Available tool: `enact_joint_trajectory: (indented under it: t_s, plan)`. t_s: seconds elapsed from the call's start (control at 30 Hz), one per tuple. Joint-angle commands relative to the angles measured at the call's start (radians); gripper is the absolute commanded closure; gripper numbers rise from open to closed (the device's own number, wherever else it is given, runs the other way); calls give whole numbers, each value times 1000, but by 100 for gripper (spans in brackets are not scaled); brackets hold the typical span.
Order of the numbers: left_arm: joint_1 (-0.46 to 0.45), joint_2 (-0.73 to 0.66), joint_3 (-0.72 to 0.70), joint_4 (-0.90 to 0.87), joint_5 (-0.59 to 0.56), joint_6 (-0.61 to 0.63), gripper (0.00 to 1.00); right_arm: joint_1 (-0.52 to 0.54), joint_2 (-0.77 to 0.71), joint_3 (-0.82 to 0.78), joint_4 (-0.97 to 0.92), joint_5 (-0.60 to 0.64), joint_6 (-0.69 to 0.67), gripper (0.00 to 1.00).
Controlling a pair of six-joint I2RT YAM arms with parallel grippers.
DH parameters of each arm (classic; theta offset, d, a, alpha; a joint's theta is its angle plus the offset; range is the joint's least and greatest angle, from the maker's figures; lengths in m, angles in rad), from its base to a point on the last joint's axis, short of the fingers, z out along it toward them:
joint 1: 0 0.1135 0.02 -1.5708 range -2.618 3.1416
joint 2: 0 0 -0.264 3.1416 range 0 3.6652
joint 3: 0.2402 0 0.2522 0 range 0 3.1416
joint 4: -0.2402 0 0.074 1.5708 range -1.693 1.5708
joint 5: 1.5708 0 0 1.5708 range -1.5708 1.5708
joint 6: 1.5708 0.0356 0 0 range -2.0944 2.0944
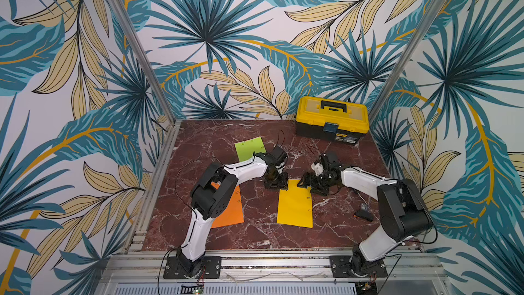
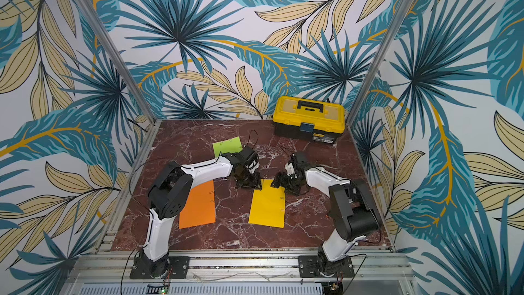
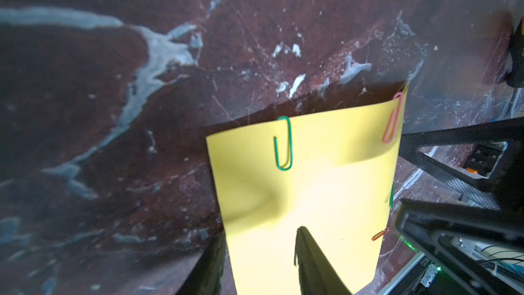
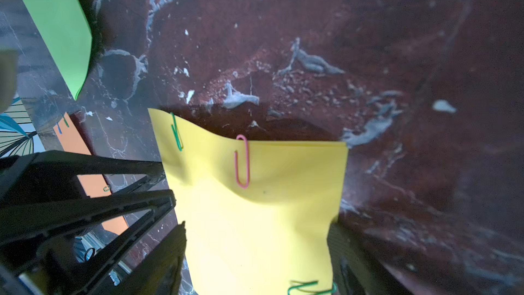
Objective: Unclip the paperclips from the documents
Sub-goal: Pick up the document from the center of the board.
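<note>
The golden yellow document lies mid-table, its far edge lifted and buckled. My left gripper is at its far left corner, my right gripper at its far right corner. In the left wrist view one finger lies over the sheet and the other stands past its edge, well apart. The right gripper stands wide, a finger at each side edge of the sheet. A green paperclip and a pink paperclip sit on the lifted edge. More paperclips sit along a side edge.
A lime green document lies behind the left arm, and an orange document with paperclips lies partly under it. A yellow-and-black toolbox stands at the back right. A small black object lies near the right arm.
</note>
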Motion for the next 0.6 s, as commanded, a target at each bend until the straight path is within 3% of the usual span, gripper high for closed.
enact_joint_trajectory:
  t_s: [0.0,0.3,0.57]
  plan:
    - [-12,52,-7,-20,4,-8,58,13,92,-79,-58,60,-33,19]
    - [-12,44,-28,-20,0,-16,58,19,58,-82,-108,90,-11,17]
    - [-11,17,-53,-20,-17,-20,58,19,-58,-72,-215,207,33,14]
